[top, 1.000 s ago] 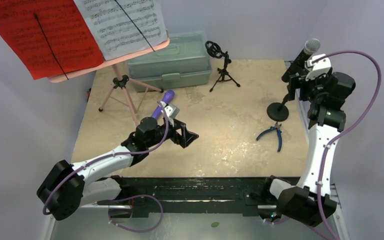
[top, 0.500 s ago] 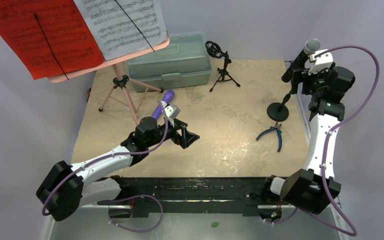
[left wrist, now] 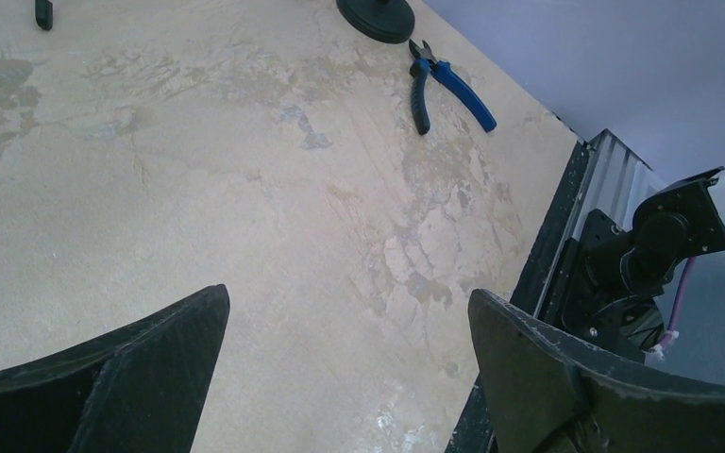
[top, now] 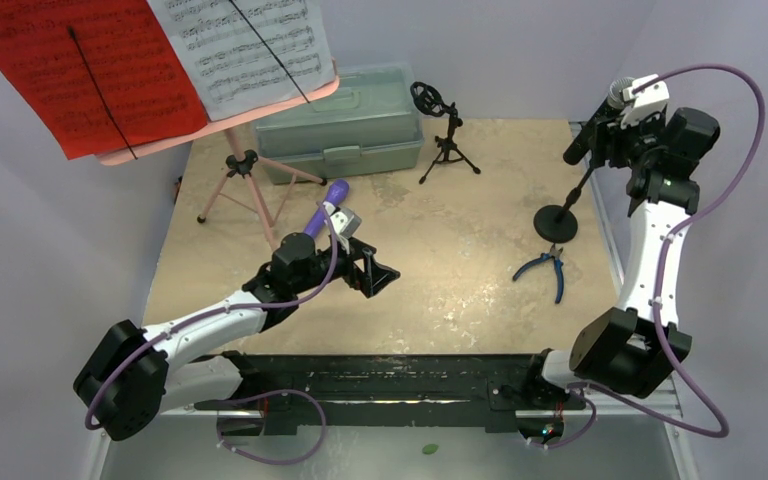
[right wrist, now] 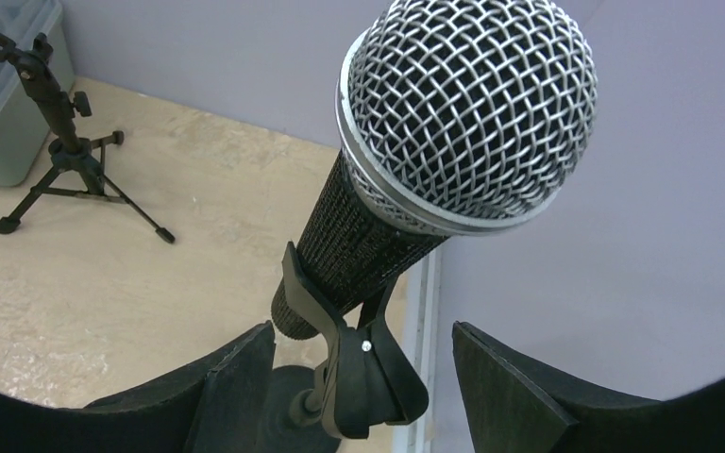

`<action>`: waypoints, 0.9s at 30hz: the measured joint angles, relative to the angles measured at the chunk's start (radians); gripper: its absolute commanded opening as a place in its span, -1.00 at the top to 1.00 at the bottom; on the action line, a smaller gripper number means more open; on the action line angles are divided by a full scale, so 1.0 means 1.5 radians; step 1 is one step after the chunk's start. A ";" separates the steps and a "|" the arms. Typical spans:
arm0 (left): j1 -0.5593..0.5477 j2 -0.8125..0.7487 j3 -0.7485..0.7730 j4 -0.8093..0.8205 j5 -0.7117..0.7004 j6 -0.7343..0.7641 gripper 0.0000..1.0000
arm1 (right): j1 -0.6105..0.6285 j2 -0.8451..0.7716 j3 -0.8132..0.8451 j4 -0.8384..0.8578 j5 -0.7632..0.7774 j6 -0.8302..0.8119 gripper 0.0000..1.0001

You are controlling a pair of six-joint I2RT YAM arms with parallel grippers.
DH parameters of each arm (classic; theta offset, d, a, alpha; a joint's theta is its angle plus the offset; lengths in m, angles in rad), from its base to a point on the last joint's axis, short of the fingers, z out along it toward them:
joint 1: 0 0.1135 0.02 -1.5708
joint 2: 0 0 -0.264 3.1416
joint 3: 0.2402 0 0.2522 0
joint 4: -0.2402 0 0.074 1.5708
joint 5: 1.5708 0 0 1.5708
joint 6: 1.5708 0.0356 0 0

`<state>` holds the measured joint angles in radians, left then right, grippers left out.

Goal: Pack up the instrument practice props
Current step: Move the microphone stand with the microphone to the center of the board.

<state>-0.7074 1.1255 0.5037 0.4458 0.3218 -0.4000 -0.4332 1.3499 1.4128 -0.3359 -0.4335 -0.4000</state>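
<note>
No word, brand, number or sign can be read anywhere. The only print is music notation: black staves of notes on the red page (top: 80, 75) and on the white page (top: 250, 45) just beside it. Both stand well beyond the left fingers (top: 385, 272), up and off to their left. The print is too small to make out any title or lettering.

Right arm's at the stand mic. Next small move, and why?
Probably close the right gripper on the black silver-headed microphone low on its body: the open jaws stand either side of it without touching, and it sits in its clip, so a grip likely comes before lifting it out.
</note>
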 measured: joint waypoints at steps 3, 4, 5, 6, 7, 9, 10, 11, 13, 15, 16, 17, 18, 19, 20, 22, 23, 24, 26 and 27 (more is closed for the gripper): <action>0.000 0.003 0.001 0.000 0.000 0.000 -0.95 | 0.000 0.021 0.023 -0.017 -0.008 -0.021 -0.33; 0.000 0.004 0.001 0.000 0.000 0.000 -0.95 | 0.000 0.025 0.029 -0.025 -0.010 -0.026 -0.31; 0.000 0.004 0.001 0.000 0.000 0.000 -0.95 | 0.000 0.031 0.035 -0.035 -0.012 -0.033 -0.29; 0.000 0.005 0.001 0.000 0.000 0.000 -0.95 | 0.000 0.036 0.041 -0.047 -0.017 -0.041 -0.26; 0.000 0.005 0.001 0.000 0.000 0.000 -0.95 | 0.000 0.043 0.047 -0.058 -0.020 -0.049 -0.23; 0.000 0.006 0.001 0.000 0.000 0.000 -0.94 | 0.000 0.051 0.055 -0.075 -0.021 -0.061 -0.16; 0.000 0.006 0.002 0.000 0.001 0.000 -0.94 | 0.000 0.053 0.057 -0.081 -0.022 -0.066 -0.13; 0.000 0.007 0.002 0.000 0.001 0.000 -0.95 | 0.000 0.055 0.058 -0.087 -0.022 -0.072 -0.09; 0.000 0.007 0.003 0.000 0.001 0.000 -0.94 | 0.000 0.057 0.061 -0.095 -0.022 -0.083 -0.02; 0.000 0.009 0.005 0.000 0.001 0.000 -0.95 | 0.000 0.057 0.064 -0.103 -0.022 -0.093 0.04; 0.000 0.010 0.005 0.000 0.001 0.000 -0.95 | 0.000 0.057 0.067 -0.107 -0.022 -0.096 0.06; 0.000 0.012 0.006 0.000 0.001 0.000 -0.95 | 0.000 0.057 0.069 -0.111 -0.022 -0.100 0.09; 0.000 0.013 0.007 0.000 0.001 0.000 -0.94 | 0.000 0.057 0.071 -0.115 -0.023 -0.103 0.12; 0.000 0.014 0.007 0.000 0.001 0.000 -0.94 | 0.000 0.057 0.072 -0.118 -0.023 -0.105 0.17; 0.000 0.014 0.007 0.000 0.001 0.000 -0.94 | 0.000 0.057 0.073 -0.119 -0.023 -0.107 0.23; 0.000 0.015 0.007 0.000 0.001 0.000 -0.95 | 0.000 0.057 0.073 -0.120 -0.026 -0.110 0.41; 0.000 0.015 0.007 0.000 0.001 0.000 -0.95 | 0.000 0.057 0.074 -0.122 -0.028 -0.112 0.50; 0.000 0.015 0.007 0.000 0.002 0.000 -0.95 | 0.000 0.057 0.074 -0.123 -0.032 -0.113 0.59; 0.000 0.015 0.007 0.000 0.003 0.000 -0.95 | 0.000 0.057 0.075 -0.124 -0.038 -0.115 0.76; 0.000 0.015 0.007 0.000 0.003 0.000 -0.95 | 0.000 0.057 0.075 -0.125 -0.041 -0.117 0.85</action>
<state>-0.7074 1.1477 0.5144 0.4458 0.3264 -0.4000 -0.4332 1.4353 1.5253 -0.5228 -0.4957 -0.5758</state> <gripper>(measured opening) 0.976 0.434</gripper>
